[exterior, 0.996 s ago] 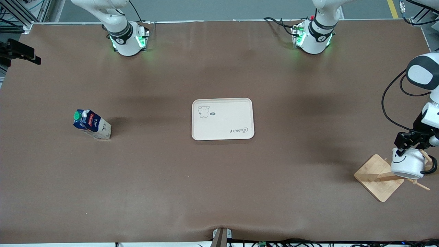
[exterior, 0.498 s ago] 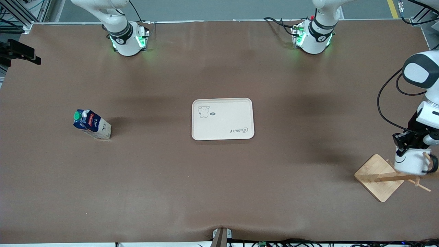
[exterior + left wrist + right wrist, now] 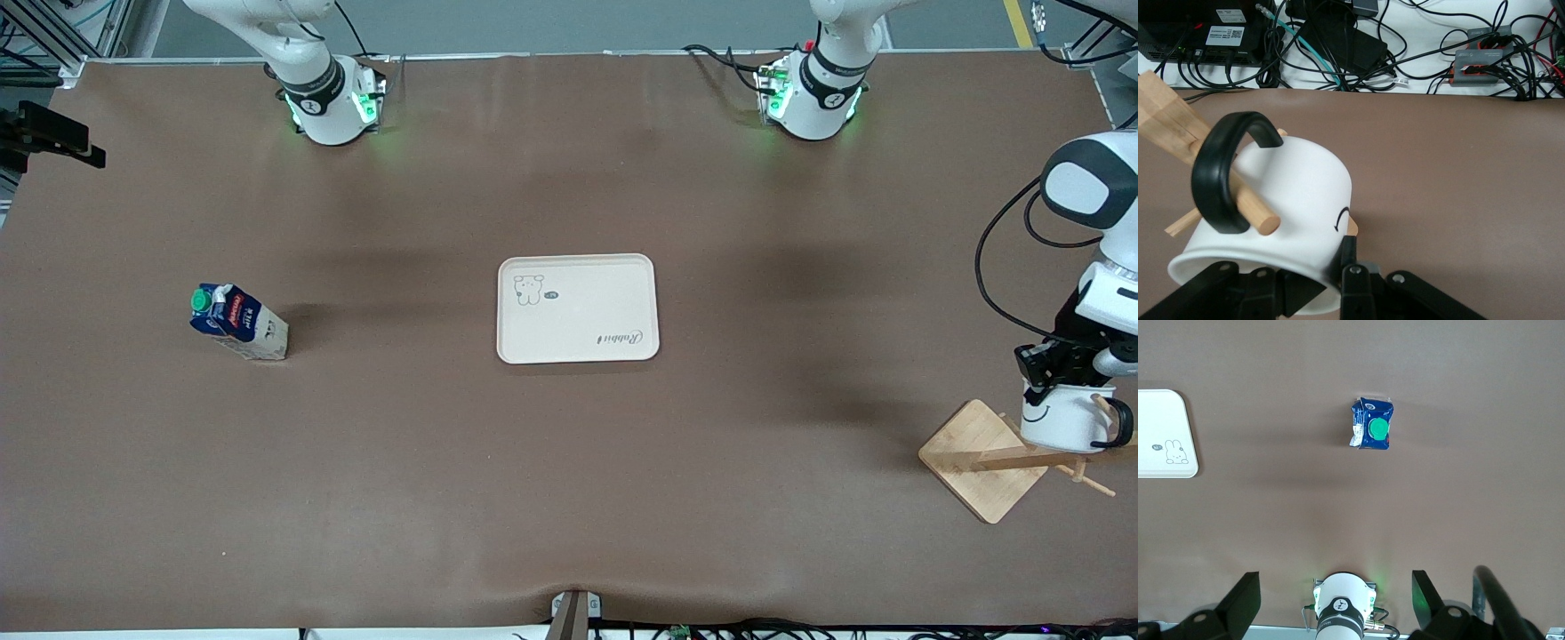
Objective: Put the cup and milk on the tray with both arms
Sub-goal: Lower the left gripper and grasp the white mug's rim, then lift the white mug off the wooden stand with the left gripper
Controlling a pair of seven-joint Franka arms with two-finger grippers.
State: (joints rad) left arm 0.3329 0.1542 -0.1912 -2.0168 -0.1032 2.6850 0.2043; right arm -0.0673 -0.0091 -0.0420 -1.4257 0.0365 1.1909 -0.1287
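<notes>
The white cup [image 3: 1061, 420] with its smiley face hangs by its black handle [image 3: 1223, 175] on a peg [image 3: 1250, 209] of the wooden rack, at the left arm's end of the table. My left gripper [image 3: 1056, 372] [image 3: 1333, 280] is shut on the cup's rim, one finger inside and one finger [image 3: 1350, 265] outside. The milk [image 3: 238, 322] [image 3: 1373, 432] stands upright toward the right arm's end. The cream tray [image 3: 578, 347] [image 3: 1165, 463] lies mid-table with nothing on it. My right gripper [image 3: 1331, 600] waits open, high over the table by its own base, at the left edge of the front view.
The rack's square wooden base [image 3: 978, 460] sits near the table's edge under the cup, with pegs sticking out. Cables and boxes [image 3: 1338, 40] lie just past the table's edge near the rack. Brown table stretches between tray, milk and rack.
The left gripper's fingers closed on the cup's rim, and the cup shifted slightly sideways along the rack's peg. The right arm, milk and tray stayed still.
</notes>
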